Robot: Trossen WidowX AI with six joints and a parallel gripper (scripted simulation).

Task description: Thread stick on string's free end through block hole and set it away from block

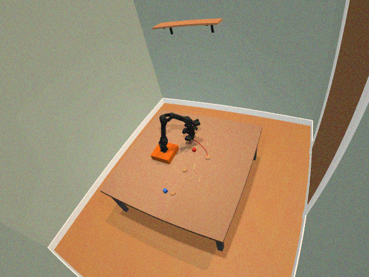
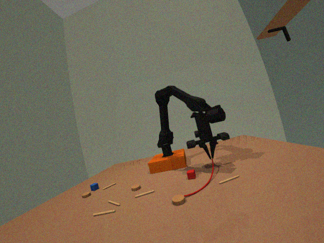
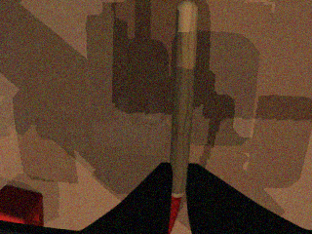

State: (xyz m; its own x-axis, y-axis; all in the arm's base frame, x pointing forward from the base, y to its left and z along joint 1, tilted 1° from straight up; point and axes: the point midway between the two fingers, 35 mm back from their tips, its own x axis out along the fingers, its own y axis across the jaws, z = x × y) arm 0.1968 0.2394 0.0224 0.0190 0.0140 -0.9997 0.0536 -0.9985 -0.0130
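My gripper is shut on the string's wooden stick, near the string end, a little above the table. In the wrist view the stick points away from the fingertips. The red string hangs from the fingertips and curves down to the round wooden button. I cannot make out the block with the hole in any view; the arm may hide it.
The arm stands on an orange base. A red cube lies near the gripper. One loose stick lies right of the string. Several other sticks, two loose buttons and a blue cube lie farther off.
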